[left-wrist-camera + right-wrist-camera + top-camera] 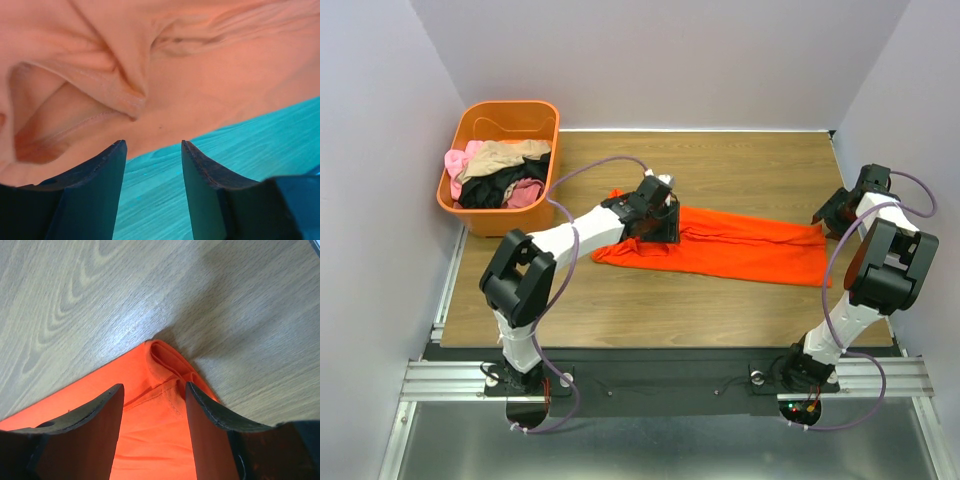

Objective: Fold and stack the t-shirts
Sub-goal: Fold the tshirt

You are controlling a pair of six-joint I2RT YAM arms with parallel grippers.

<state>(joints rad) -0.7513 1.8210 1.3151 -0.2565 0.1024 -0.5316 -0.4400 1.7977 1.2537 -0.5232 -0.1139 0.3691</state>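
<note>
So the orange-red tee (750, 250) is lying stretched out across the middle of the table (720, 315), running from about the centre over to the right edge, kinda rumpled at its left end.

The left gripper (660, 205) is down at that rumpled left end. From its wrist cam, the jaws (152, 147) are spread fairly wide with nothing in them. There's bare tabletop between the fingers, and the bunched folds of the tee (200, 75) sit just past the tips.

The right gripper (825, 213) is at the tee's other end, by the right edge. Its jaws (153, 387) are also apart, one on either side of the cloth (150, 440), and the folded corner pokes out just beyond the tips. It isn't pinched.

The other shirts, pink (455, 160), tan (505, 155) and black (490, 190), are piled in the orange tub (508, 105) at the far left corner.
</note>
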